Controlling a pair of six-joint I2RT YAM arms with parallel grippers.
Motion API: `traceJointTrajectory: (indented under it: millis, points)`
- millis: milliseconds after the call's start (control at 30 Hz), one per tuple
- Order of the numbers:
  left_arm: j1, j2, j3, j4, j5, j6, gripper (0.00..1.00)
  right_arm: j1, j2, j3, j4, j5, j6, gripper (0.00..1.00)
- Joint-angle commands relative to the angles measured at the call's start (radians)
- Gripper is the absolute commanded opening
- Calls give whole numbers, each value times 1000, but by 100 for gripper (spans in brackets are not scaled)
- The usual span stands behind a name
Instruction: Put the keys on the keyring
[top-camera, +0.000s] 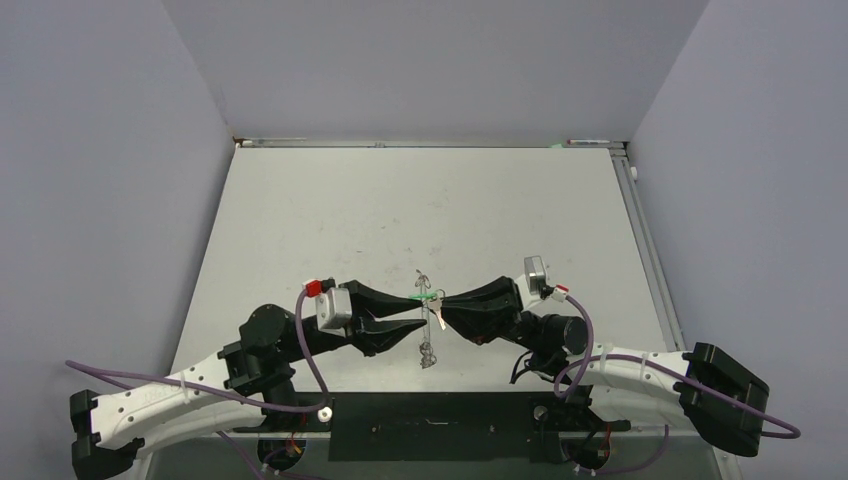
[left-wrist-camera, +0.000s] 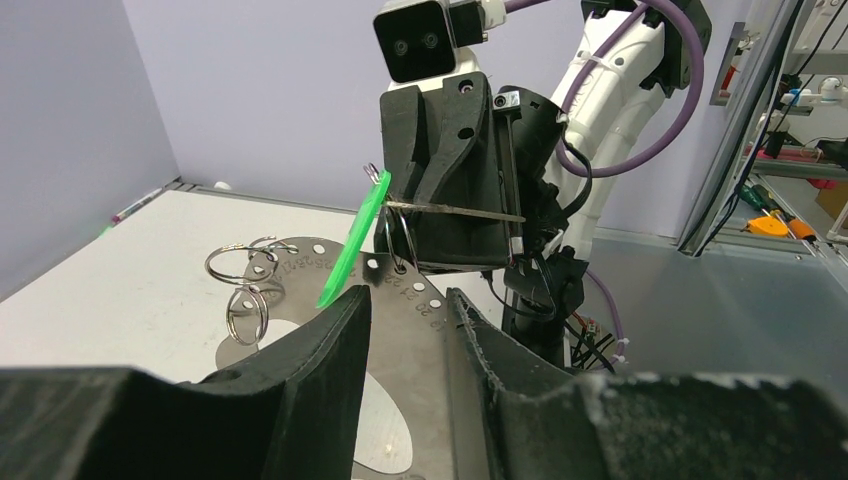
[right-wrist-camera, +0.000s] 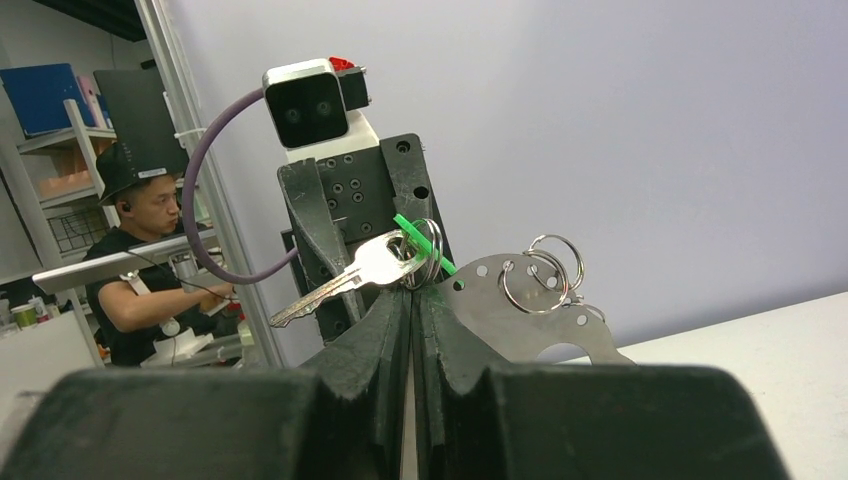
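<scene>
My right gripper (top-camera: 443, 303) (right-wrist-camera: 412, 288) is shut on a small split keyring (right-wrist-camera: 426, 250), held above the table. On that ring hang a silver key (right-wrist-camera: 360, 270) (top-camera: 437, 318), a bright green plastic piece (right-wrist-camera: 420, 237) (left-wrist-camera: 345, 250) and a flat steel plate (right-wrist-camera: 510, 315) (left-wrist-camera: 405, 385) with numbered holes. The plate carries several spare split rings (right-wrist-camera: 545, 268) (left-wrist-camera: 245, 265). My left gripper (top-camera: 418, 311) (left-wrist-camera: 405, 295) faces the right one tip to tip. Its jaws are open in front of the hanging plate and hold nothing. No large wire loop shows.
The white table (top-camera: 420, 200) has lilac walls on three sides. A black base plate (top-camera: 430, 425) lies at the near edge between the arm bases. A person (right-wrist-camera: 150, 270) sits by shelves beyond the table.
</scene>
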Motion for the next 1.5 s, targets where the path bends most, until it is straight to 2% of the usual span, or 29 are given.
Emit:
traceJointTrajectory:
  millis: [0,300,533,767,967,1167,1233,1267,1467]
  points:
    - [-8,3,36,65,-6,0,30,13,-8,28,59,-12,-24,5]
    - [-8,-4,45,51,-28,18,30,21,-3,38,40,-19,-39,5]
    - [-8,-8,46,50,-33,20,37,29,0,47,18,-26,-55,5]
    - [-9,-7,46,49,-29,20,36,34,7,50,15,-26,-62,5]
    - [-8,-9,47,44,-29,18,30,39,11,52,11,-29,-69,5]
    - [-8,-7,46,44,-24,18,17,48,13,55,-3,-34,-81,5]
    - [-8,-6,46,44,-24,17,9,51,13,55,-8,-35,-85,5]
    - [-8,-6,48,42,-24,17,1,52,14,55,-11,-36,-87,5]
    - [-8,6,94,-69,-104,2,0,54,10,61,-55,-25,-94,6]
